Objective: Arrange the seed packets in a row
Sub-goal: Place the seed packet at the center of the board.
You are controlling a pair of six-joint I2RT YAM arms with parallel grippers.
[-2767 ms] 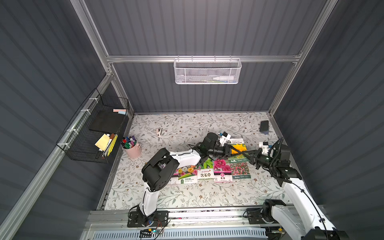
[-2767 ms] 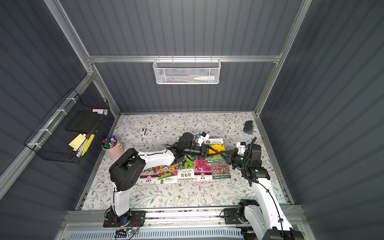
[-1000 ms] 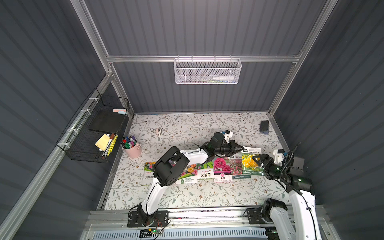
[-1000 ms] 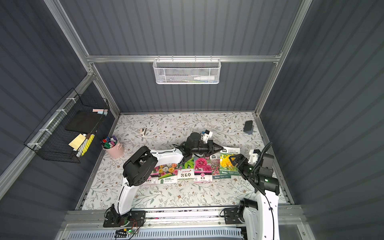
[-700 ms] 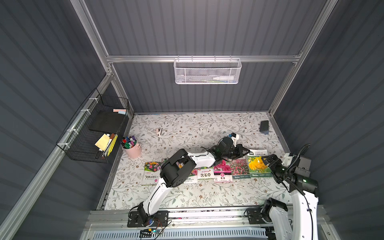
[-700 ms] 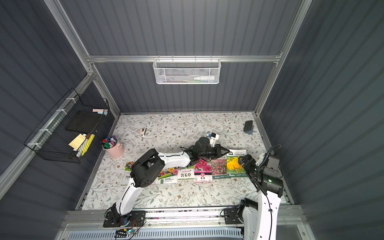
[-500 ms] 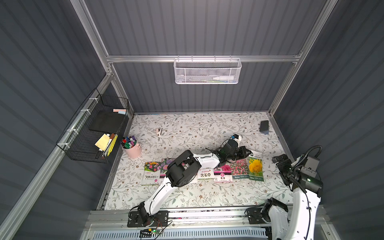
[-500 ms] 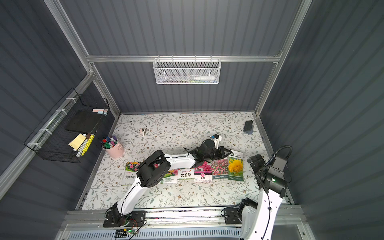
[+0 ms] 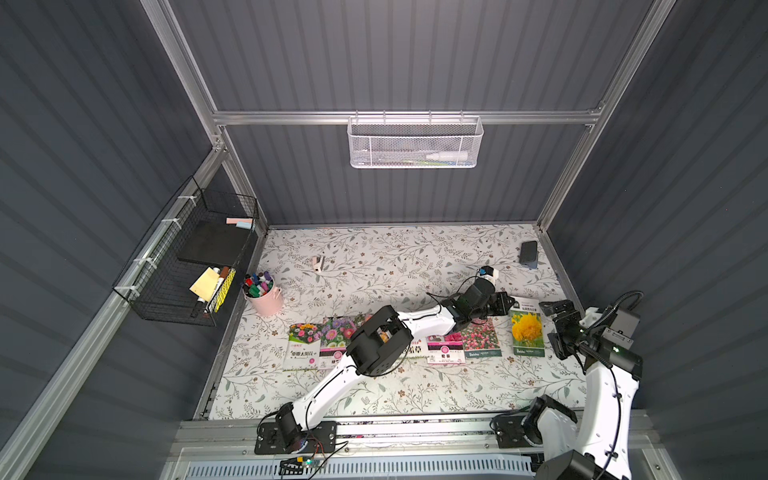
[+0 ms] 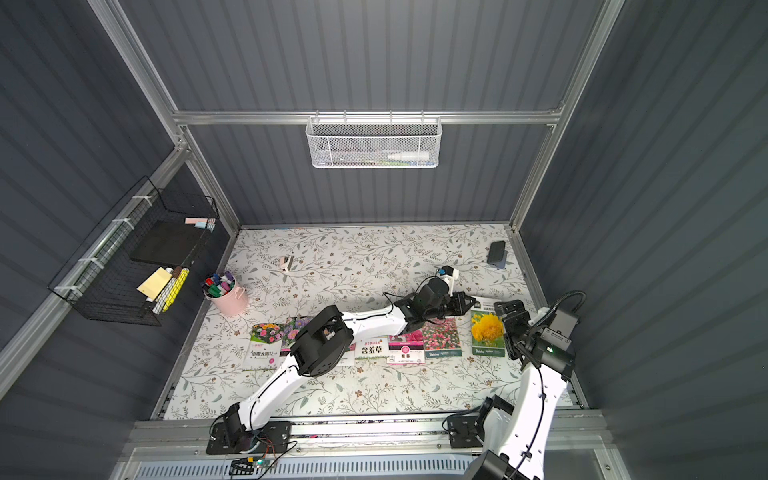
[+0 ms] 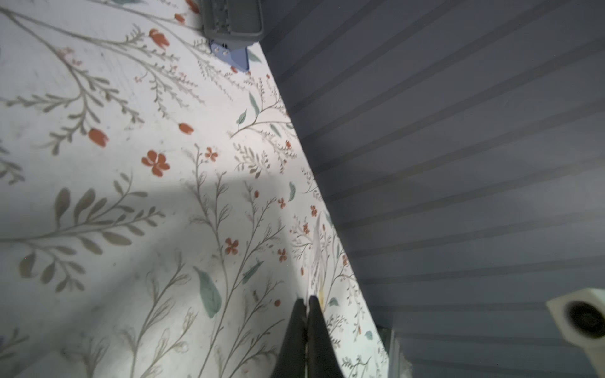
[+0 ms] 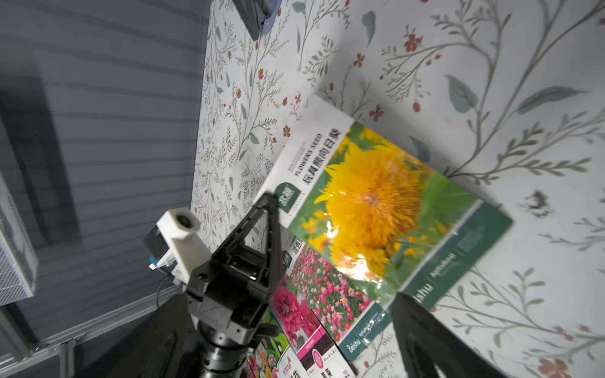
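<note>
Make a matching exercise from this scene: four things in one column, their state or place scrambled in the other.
Things:
1. left gripper
2. right gripper
3. yellow-flower packet
4. pink cup

States or places:
a. held up by the left gripper
b. open, holding nothing
c. holds markers
d. shut

Pairs: 1-d, 2-b, 3-a, 4-c

You've got a floral-print tabletop. Seed pkts lie flat on it in a row nr the front. The yellow-flower pkt is held up by the left gripper, just past the row's right end. A pink bucket of markers stands by the left edge. A small white item sits toward the back and a dark flat obj in the back-right corner.
</note>
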